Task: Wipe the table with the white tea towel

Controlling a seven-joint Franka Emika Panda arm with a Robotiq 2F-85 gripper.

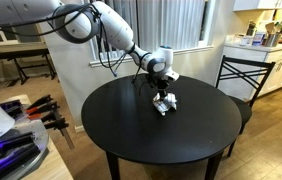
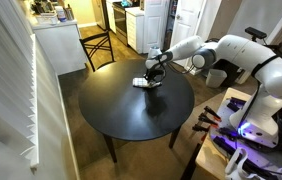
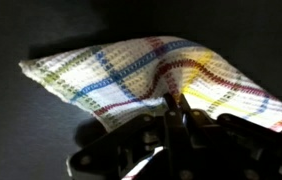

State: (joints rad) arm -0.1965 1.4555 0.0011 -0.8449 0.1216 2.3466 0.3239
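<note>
In an exterior view the arm [image 1: 111, 35] reached down over the round black table [image 1: 131, 125]. The gripper [image 1: 161, 96] stood low above the towel [image 1: 165, 105], which lay bunched on the far half of the top, toward the chair [image 1: 243, 75]. The fingers could not be made out at this size.

In an exterior view from the opposite side, the towel [image 2: 142, 83] sat near the middle of the table, with the gripper [image 2: 153, 73] right over it. A chair [image 2: 98, 45] stood beyond the table.

In the wrist view the gripper [image 3: 178, 106] came in from below, and its fingers [image 3: 167, 112] were drawn together on the middle of the towel [image 3: 131, 72], pinching the cloth. The towel was checked with coloured stripes on white and bunched up in folds on the dark top beyond the fingers.

The grasp seemed done and the cloth was down on the surface. Wiping looked to be at an early stage: the towel covered a small patch near the middle, and most of the top was left to sweep. The dark surface showed no marks to tell wiped from unwiped.
</note>
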